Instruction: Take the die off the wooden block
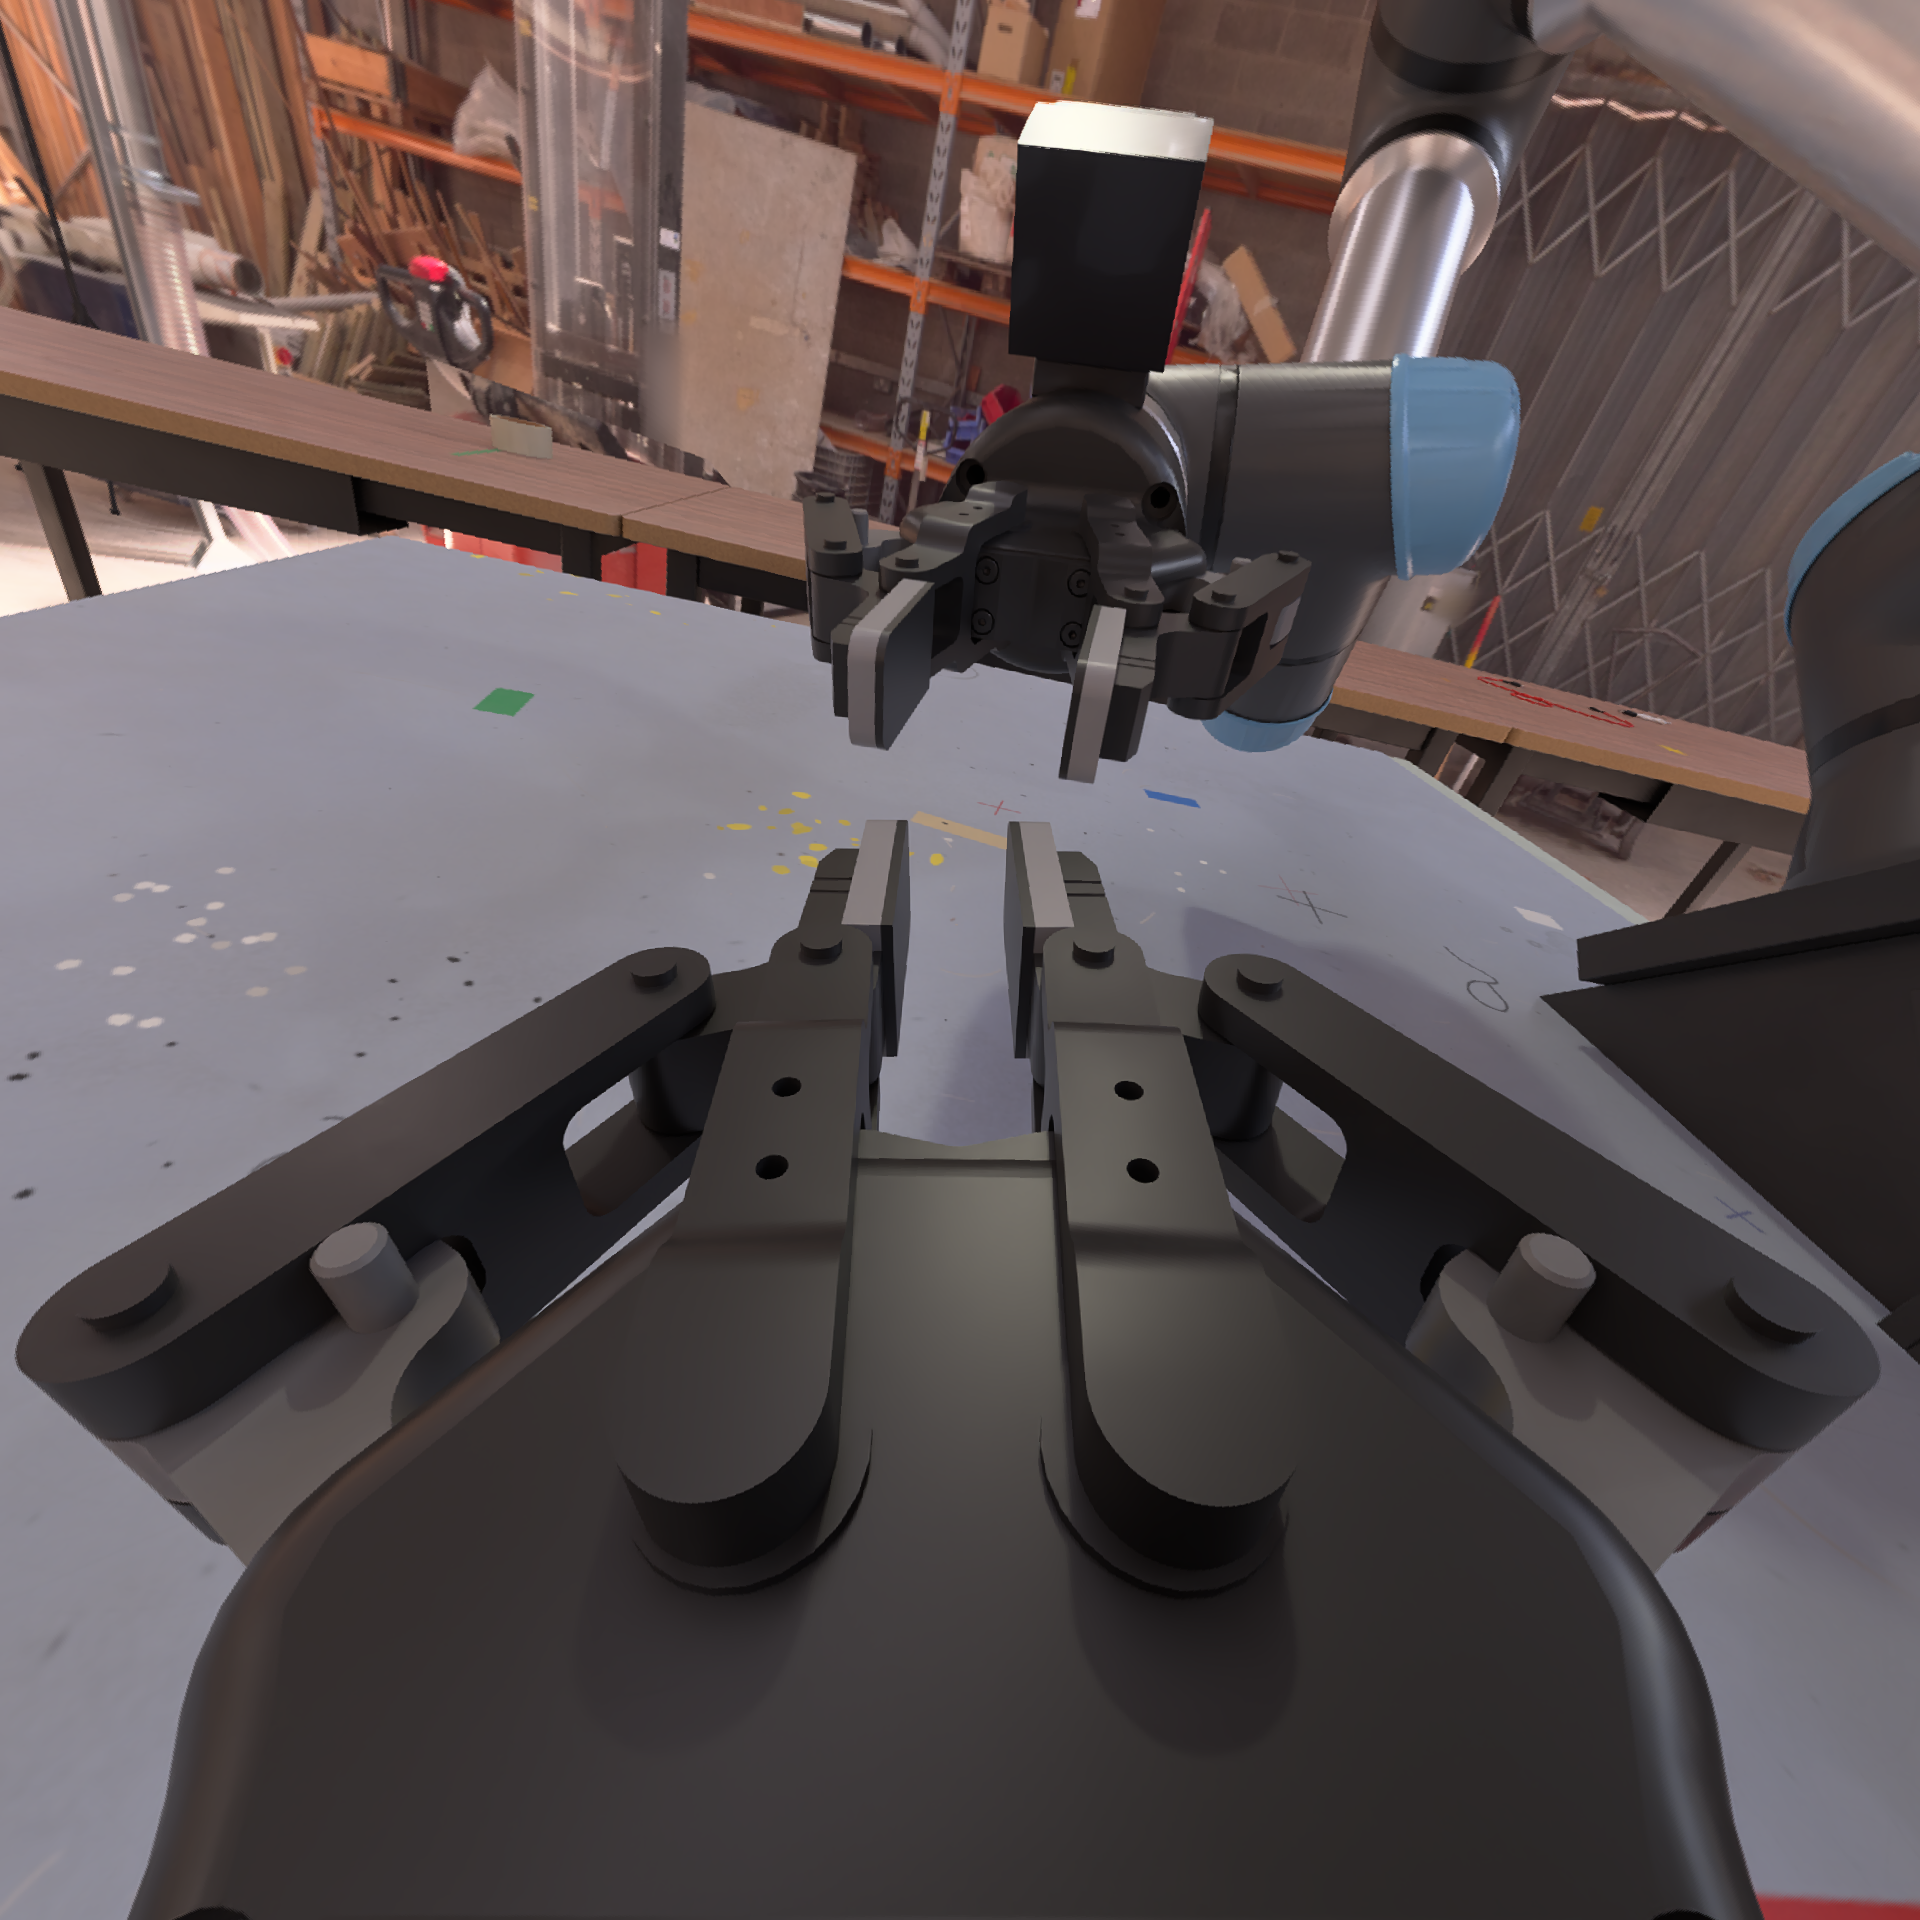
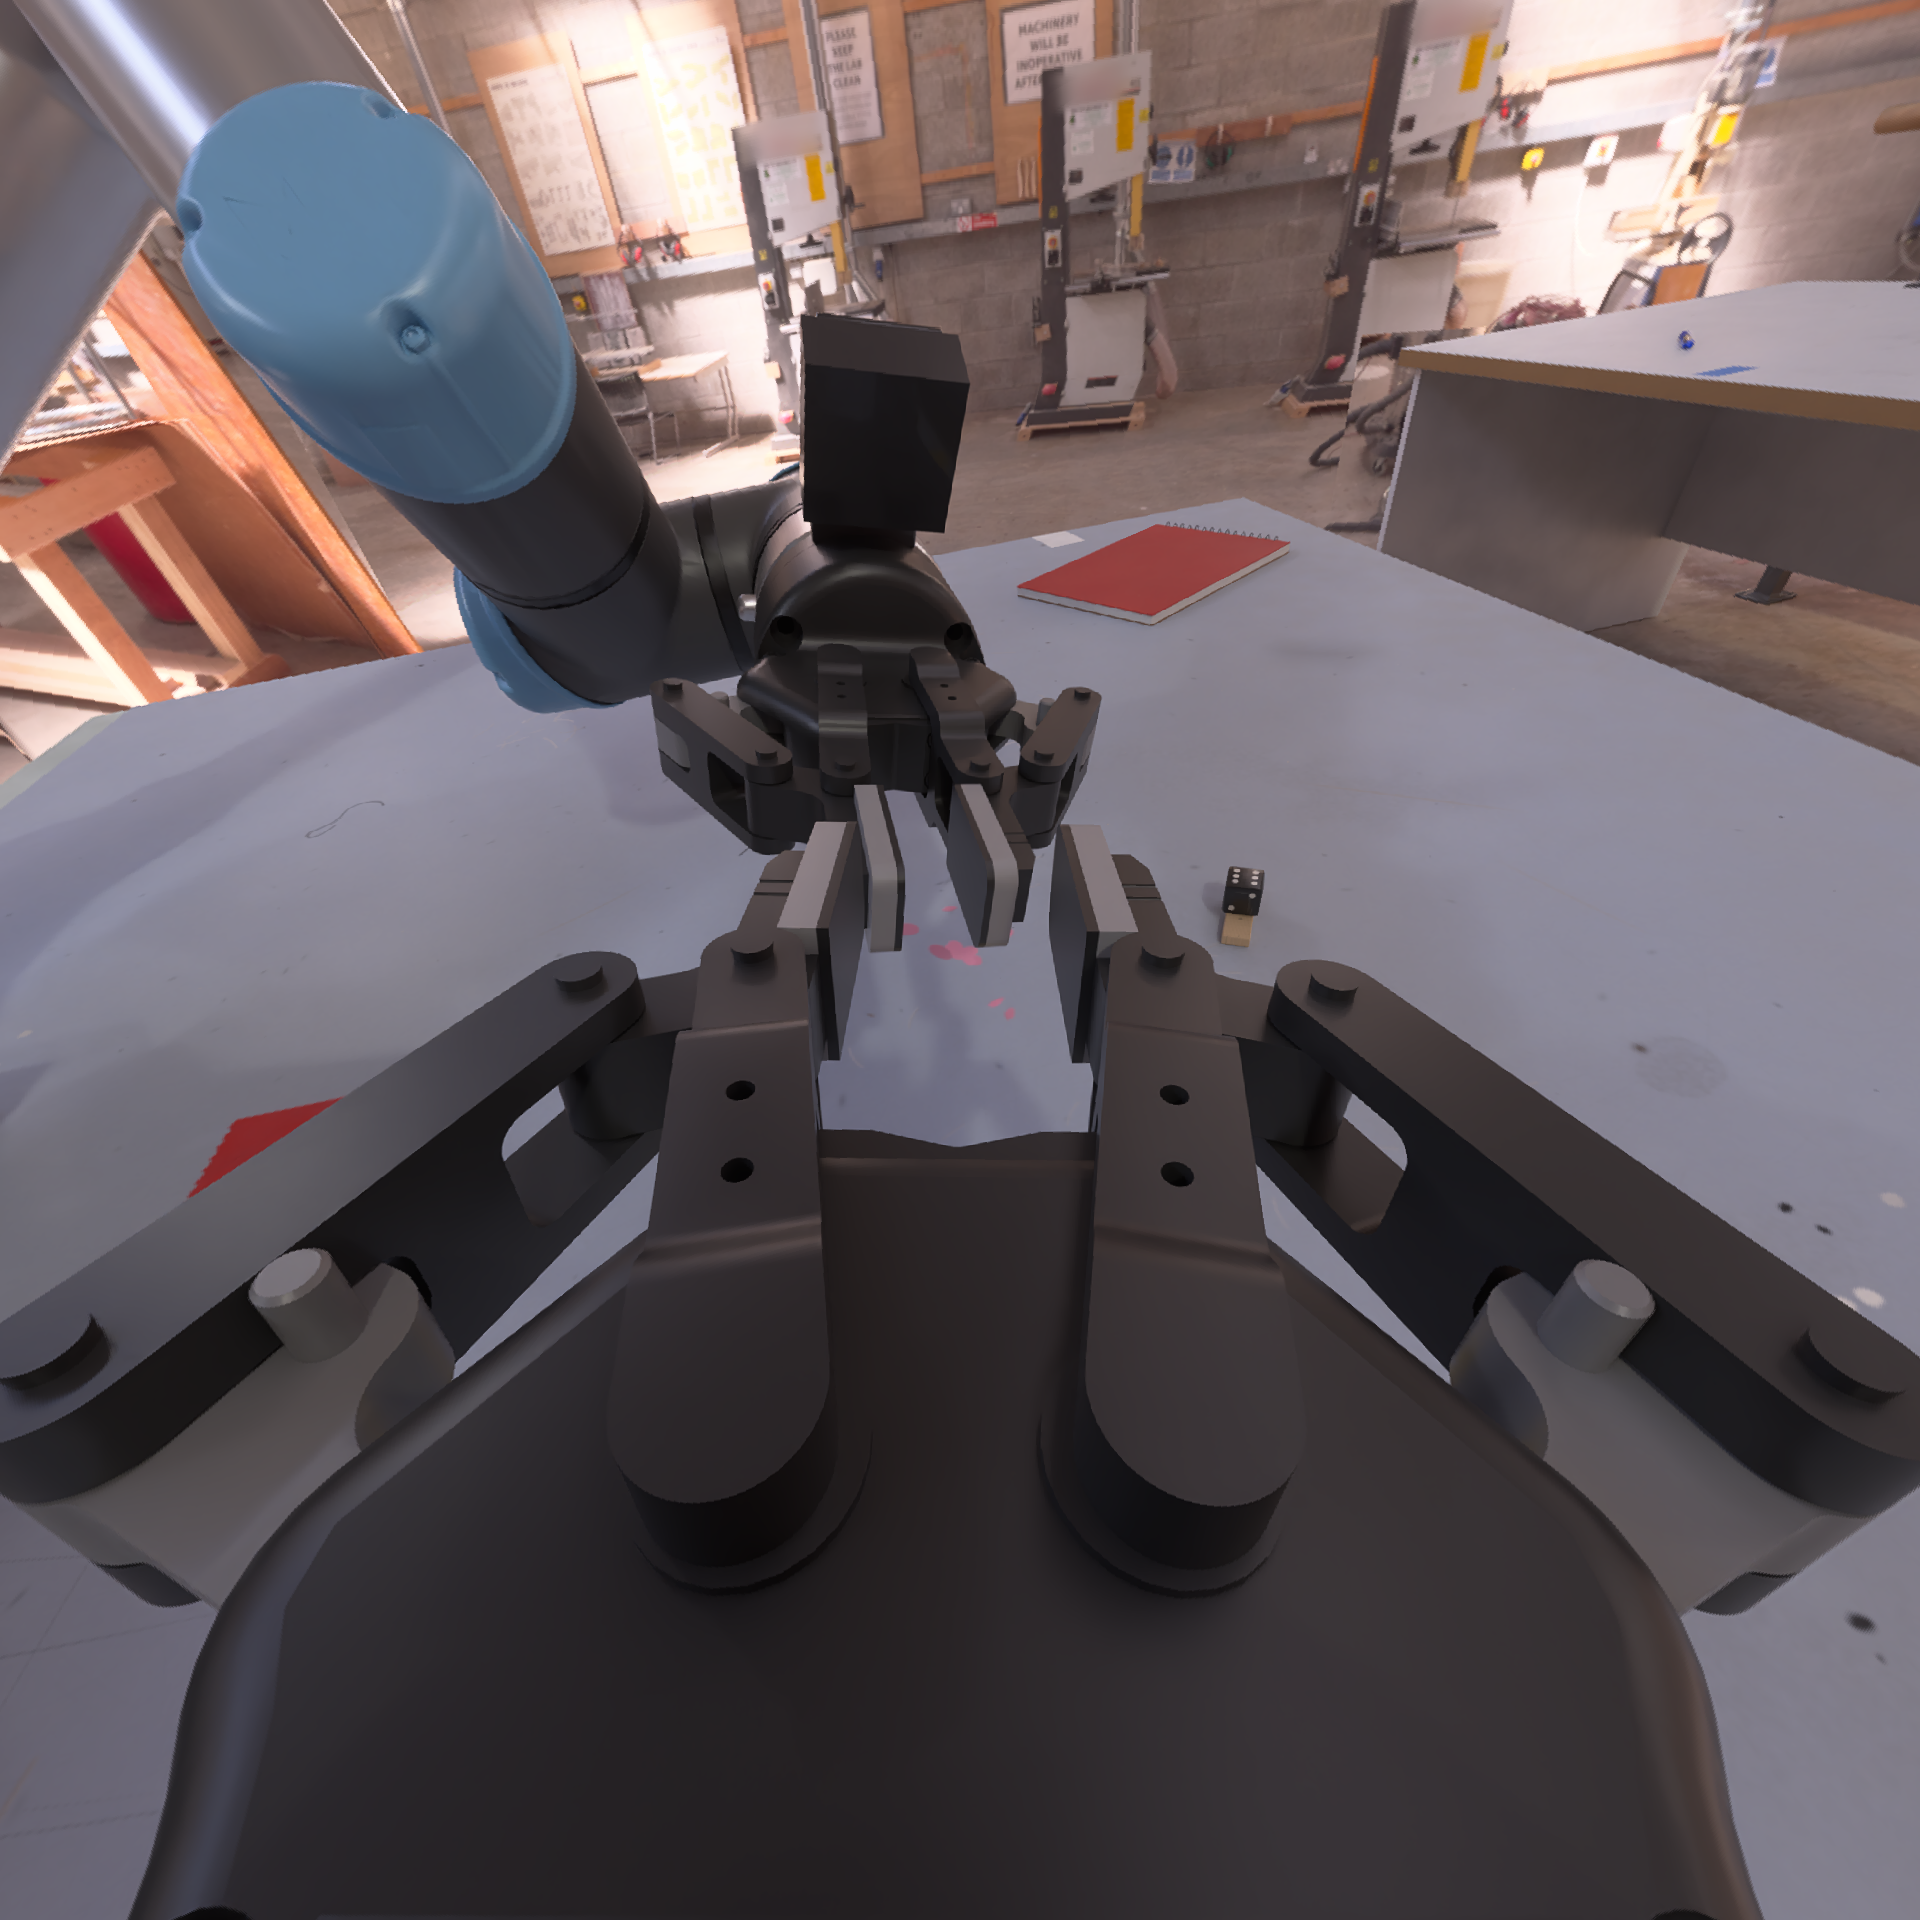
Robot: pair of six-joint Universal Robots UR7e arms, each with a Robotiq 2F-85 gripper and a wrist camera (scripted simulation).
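The left gripper [image 1: 956, 847] hangs over the grey worktop [image 1: 416, 831], its fingers apart with nothing between them. Facing it, the right gripper [image 2: 951, 868] is likewise spread wide and empty. Just to the right of the right gripper's fingertips, the black die [image 2: 1244, 891] sits on top of the small wooden block [image 2: 1237, 929], which stands on the worktop. Farther ahead lies a red notebook [image 2: 1153, 571]. The worktop carries yellow and white paint specks; workshop shelving and machines stand behind.
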